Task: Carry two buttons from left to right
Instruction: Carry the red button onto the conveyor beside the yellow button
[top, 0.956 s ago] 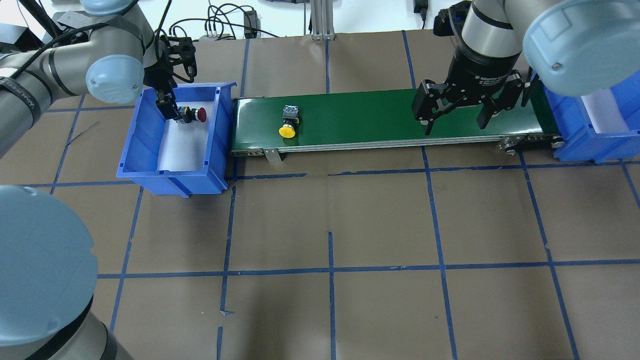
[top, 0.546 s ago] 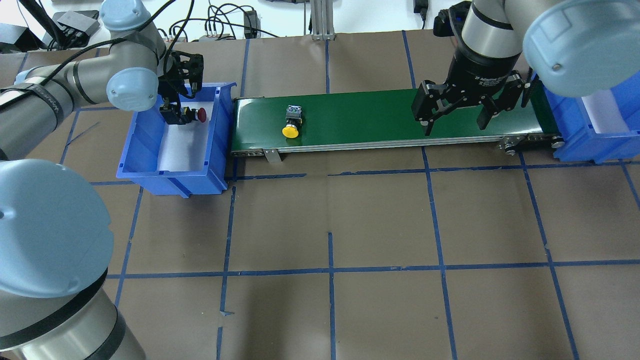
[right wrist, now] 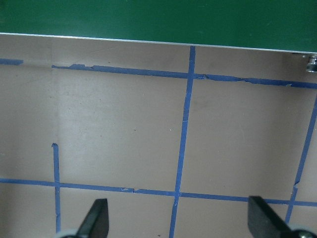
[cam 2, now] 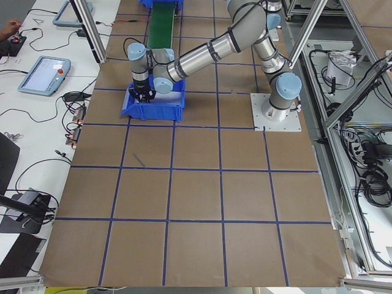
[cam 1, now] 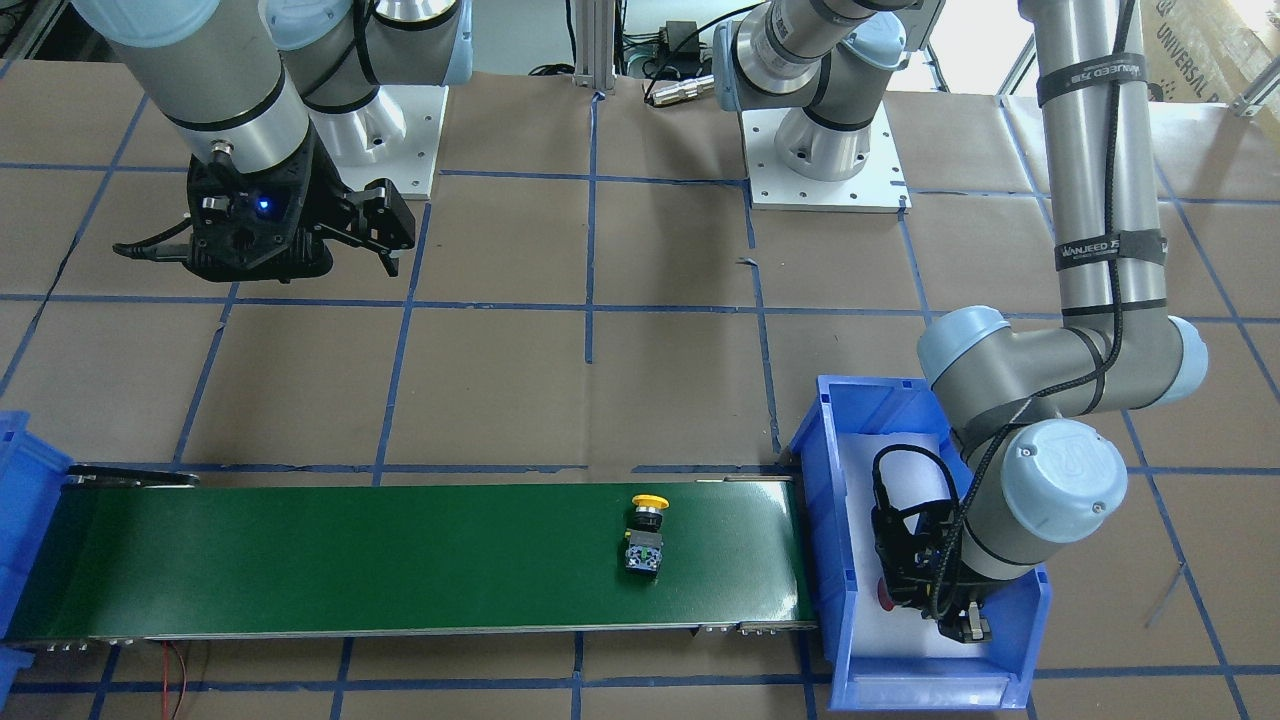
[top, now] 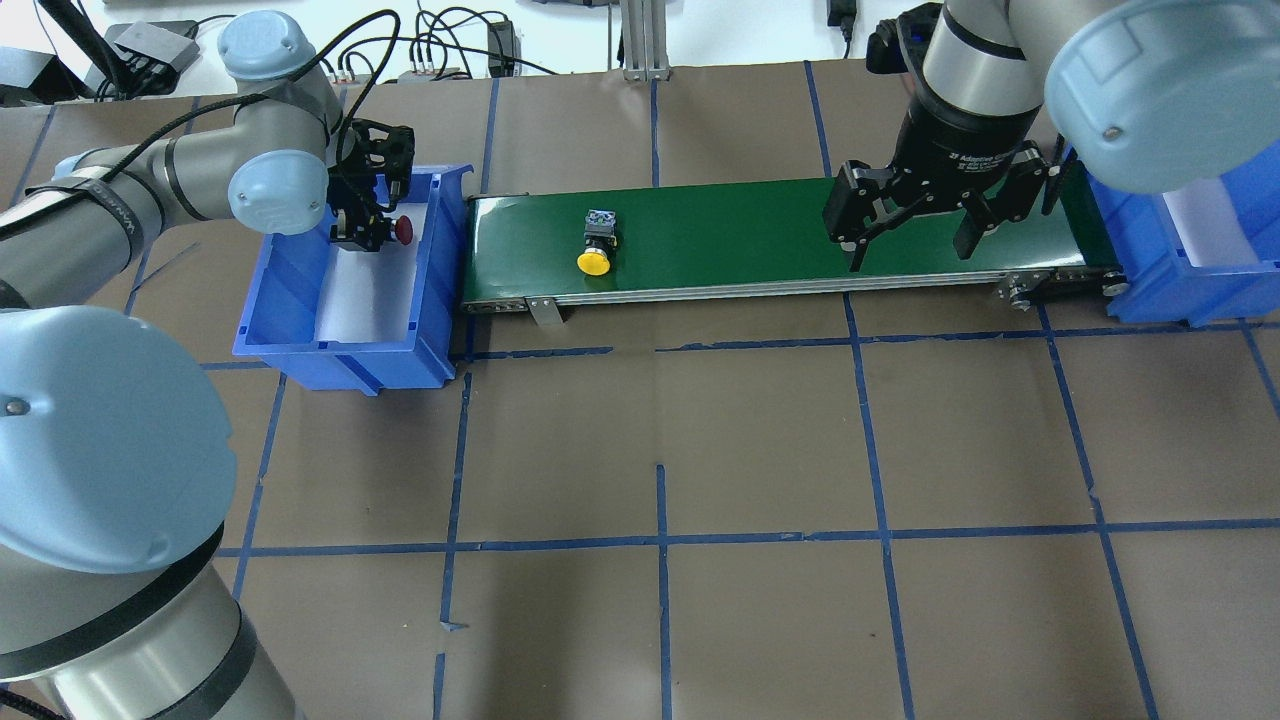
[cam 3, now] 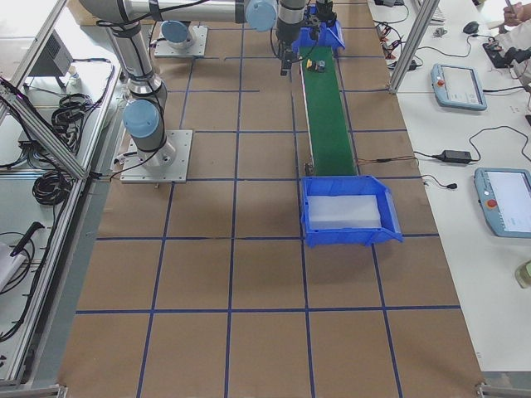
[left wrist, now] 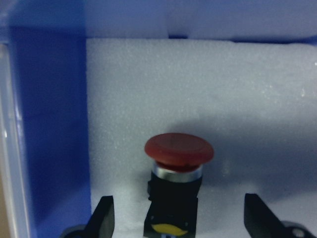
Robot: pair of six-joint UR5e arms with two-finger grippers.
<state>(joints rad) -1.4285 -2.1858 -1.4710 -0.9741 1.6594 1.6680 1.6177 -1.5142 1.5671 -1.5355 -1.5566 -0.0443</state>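
Note:
A red button [left wrist: 179, 151] lies on white foam in the left blue bin [top: 340, 345], its cap [top: 403, 231] pointing toward the belt. My left gripper [left wrist: 181, 223] is down inside that bin and open. Its two fingers stand wide apart on either side of the button's black barrel without touching it. A yellow button [top: 595, 250] lies on its side on the green conveyor belt [top: 760, 235], also visible from the front [cam 1: 648, 530]. My right gripper [top: 908, 245] hangs open and empty above the table beside the belt's right part.
A second blue bin [top: 1200, 250] with a white foam floor sits at the belt's right end. The brown table carries a grid of blue tape lines. Cables and an aluminium post stand along the far edge. Pendants and a person's hand [cam 2: 9, 26] lie beyond the table.
My left gripper has moved down toward the red button, which now sits between its fingers. The yellow button has travelled a little to the right on the belt. The right gripper has not moved.

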